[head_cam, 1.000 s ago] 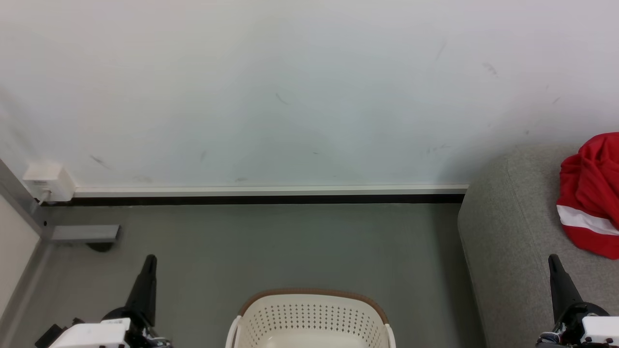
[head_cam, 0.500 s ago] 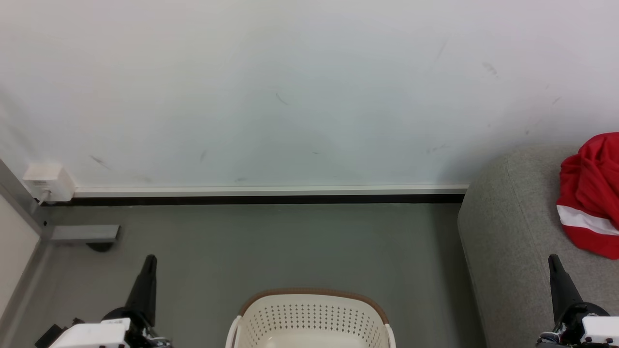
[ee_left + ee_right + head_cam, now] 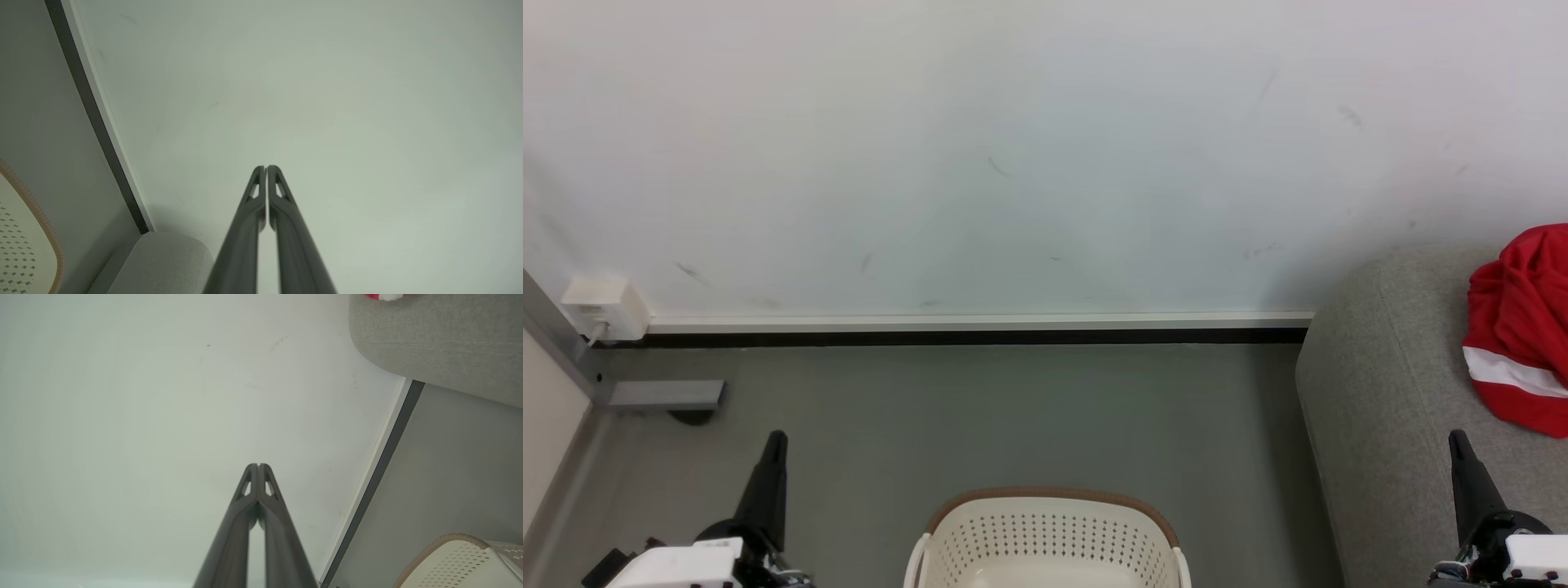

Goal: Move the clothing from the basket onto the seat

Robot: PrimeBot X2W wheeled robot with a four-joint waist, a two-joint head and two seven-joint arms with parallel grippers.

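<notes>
The red clothing (image 3: pixel 1521 327) with a white band lies crumpled on the grey seat (image 3: pixel 1380 384) at the right edge; a sliver of it (image 3: pixel 382 296) peeks over the seat (image 3: pixel 441 339) in the right wrist view. The cream basket (image 3: pixel 1049 535) with its brown rim stands on the floor at bottom centre, and the part of its inside that I see holds nothing. My left gripper (image 3: pixel 776 441) is shut and held left of the basket. My right gripper (image 3: pixel 1456 441) is shut in front of the seat. Both point at the wall, fingertips together (image 3: pixel 266 167) (image 3: pixel 258 465).
A white wall (image 3: pixel 1013 147) with a dark skirting strip (image 3: pixel 947 336) runs across ahead. A white socket box (image 3: pixel 603 306) and a grey metal foot (image 3: pixel 666 395) sit at the left. Grey floor (image 3: pixel 1013 416) lies between basket and wall.
</notes>
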